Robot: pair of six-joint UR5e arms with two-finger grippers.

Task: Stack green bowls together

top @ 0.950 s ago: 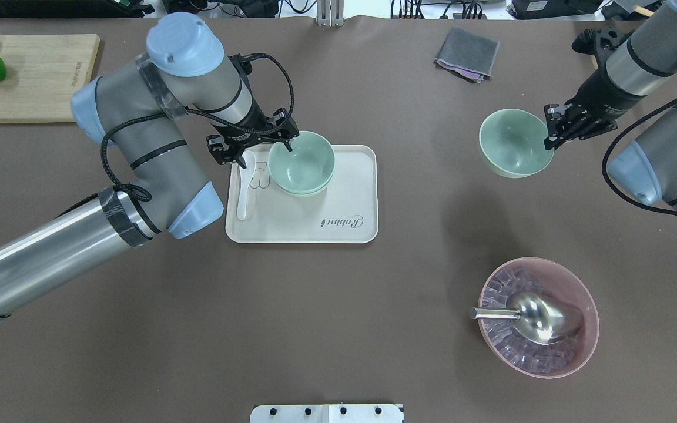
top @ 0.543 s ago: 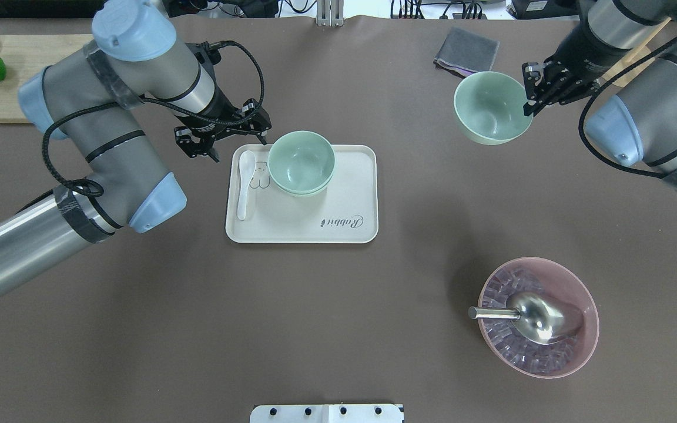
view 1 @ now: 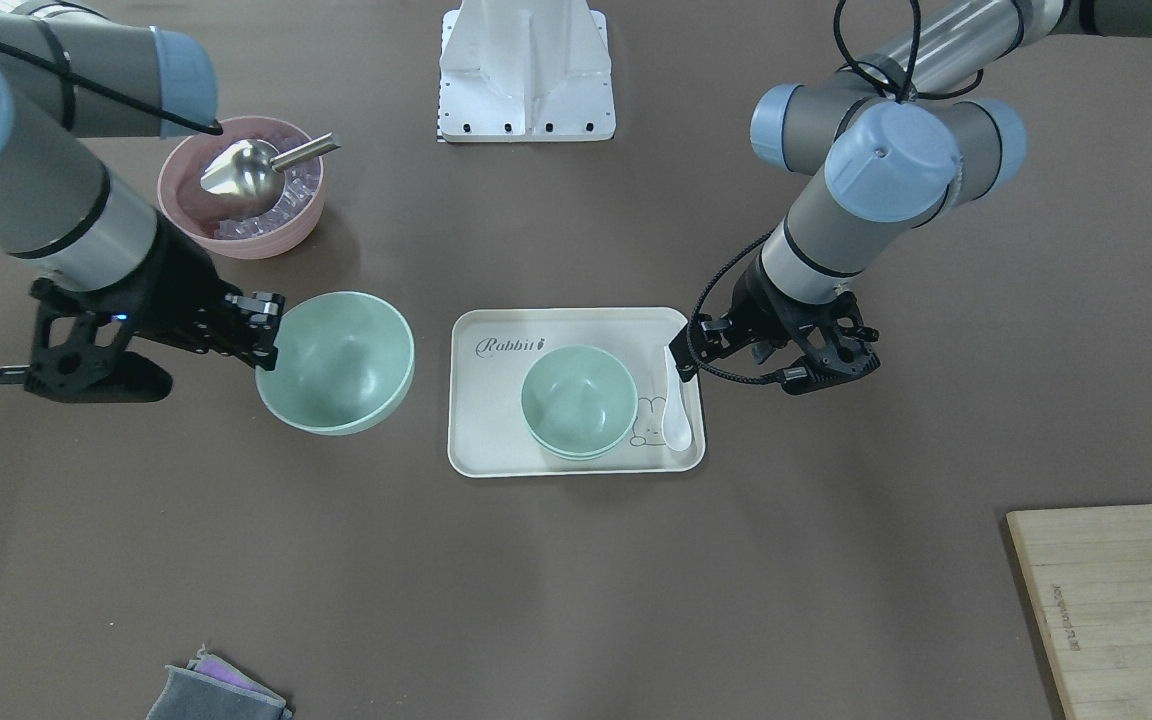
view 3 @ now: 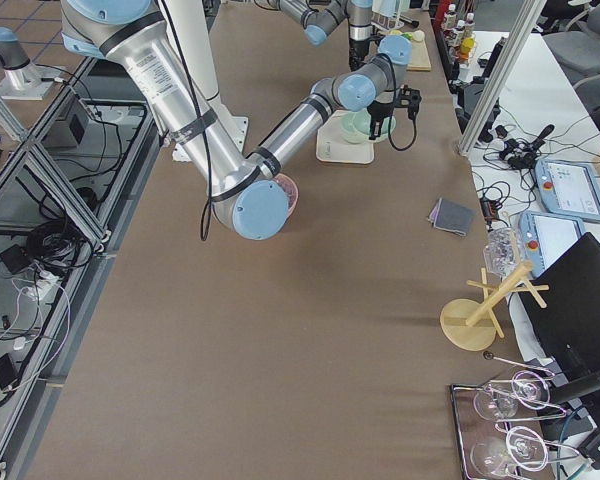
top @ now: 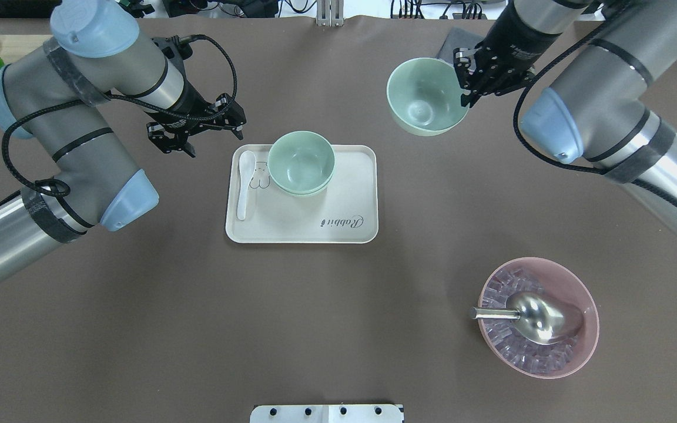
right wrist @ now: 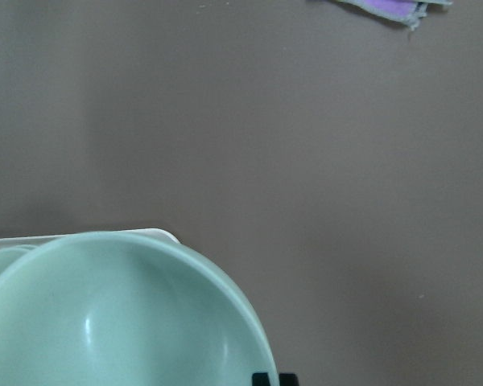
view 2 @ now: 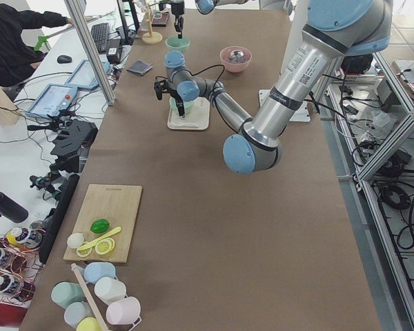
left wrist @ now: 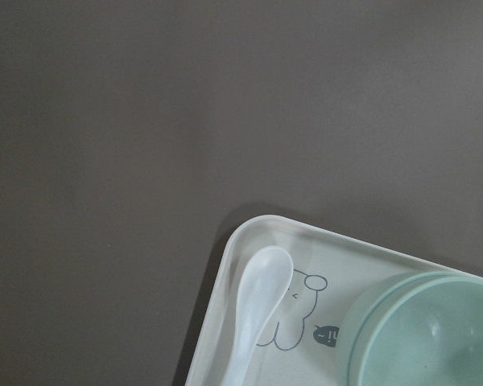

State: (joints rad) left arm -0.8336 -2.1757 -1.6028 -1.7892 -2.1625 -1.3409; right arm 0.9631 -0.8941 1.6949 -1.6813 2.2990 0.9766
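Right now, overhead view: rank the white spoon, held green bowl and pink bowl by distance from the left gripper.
1. white spoon, on the tray beside the left gripper.
2. held green bowl, across in the right gripper.
3. pink bowl, lower right.

Three pale mint-green bowls, plain, round and deep-sided. You find the two nested bowls (top: 301, 161) upright on the cream tray (top: 350, 200), one seated inside the other so that only the lower one's rim shows beneath. The third bowl (top: 426, 97) is held in the air, mouth up and slightly tipped, pinched at its rim by the right gripper (top: 463, 94), well apart from the pair.
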